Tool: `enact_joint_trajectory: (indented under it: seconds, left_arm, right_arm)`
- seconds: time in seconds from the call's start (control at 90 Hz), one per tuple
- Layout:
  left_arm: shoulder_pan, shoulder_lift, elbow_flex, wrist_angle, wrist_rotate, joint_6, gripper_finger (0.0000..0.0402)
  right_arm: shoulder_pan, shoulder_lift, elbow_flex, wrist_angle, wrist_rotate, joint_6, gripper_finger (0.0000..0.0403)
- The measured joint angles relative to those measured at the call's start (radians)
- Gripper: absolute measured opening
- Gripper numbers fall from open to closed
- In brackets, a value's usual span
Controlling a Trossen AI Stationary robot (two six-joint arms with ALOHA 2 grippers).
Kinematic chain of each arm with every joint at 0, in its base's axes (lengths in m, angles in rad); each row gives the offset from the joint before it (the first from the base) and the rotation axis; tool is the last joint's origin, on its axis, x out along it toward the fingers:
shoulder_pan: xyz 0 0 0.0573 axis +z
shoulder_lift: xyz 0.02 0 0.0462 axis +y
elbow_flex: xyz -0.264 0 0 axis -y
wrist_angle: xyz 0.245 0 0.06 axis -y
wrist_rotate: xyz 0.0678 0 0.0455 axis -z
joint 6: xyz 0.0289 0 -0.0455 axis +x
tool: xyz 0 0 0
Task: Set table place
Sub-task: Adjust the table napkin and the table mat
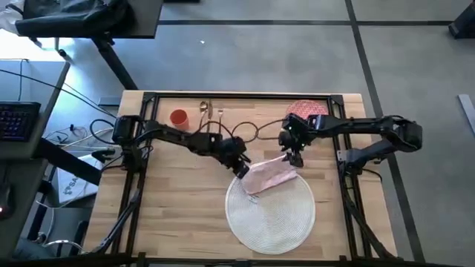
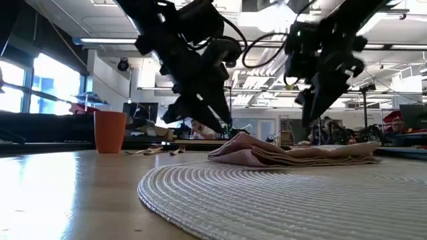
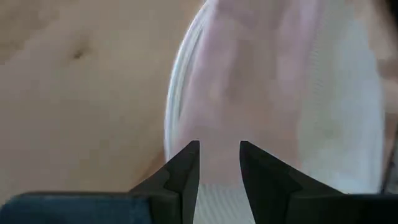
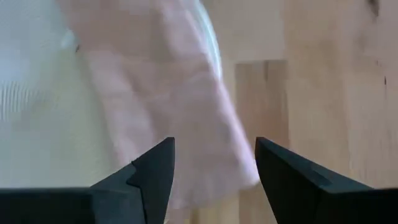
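No legible text, labels, brands or nos. anywhere in any view, except the large lettering on the white package left of the table.

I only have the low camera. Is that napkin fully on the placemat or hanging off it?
Observer: From above, the napkin lies on the placemat's far edge, one corner reaching onto the table.
Operator: Which arm is which?
Observer: The left gripper hangs at the napkin's left end, the right gripper at its right.
Operator: Holding it?
Observer: No, both are open over it.
Operator: Where's the plate?
Observer: The plate sits at the far edge, partly under the right arm.
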Motion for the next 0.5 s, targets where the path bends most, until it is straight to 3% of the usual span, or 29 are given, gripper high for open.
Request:
enact_joint_trajectory:
  seconds: [0.311, 0.5]
  left_arm:
    - [-0.045, 0.0, -0.001, 0.089, 0.067, 0.033, 0.0097]
    - [-0.079, 0.0, -0.001, 0.083, 0.067, 0.017, 0.0097]
  right_arm:
    - [-0.052, 0.155, -0.068, 0.104, -0.012, -0.124, 0.0194]
    - [-0.056, 0.185, -0.066, 0.084, -0.015, -0.161, 0.0128]
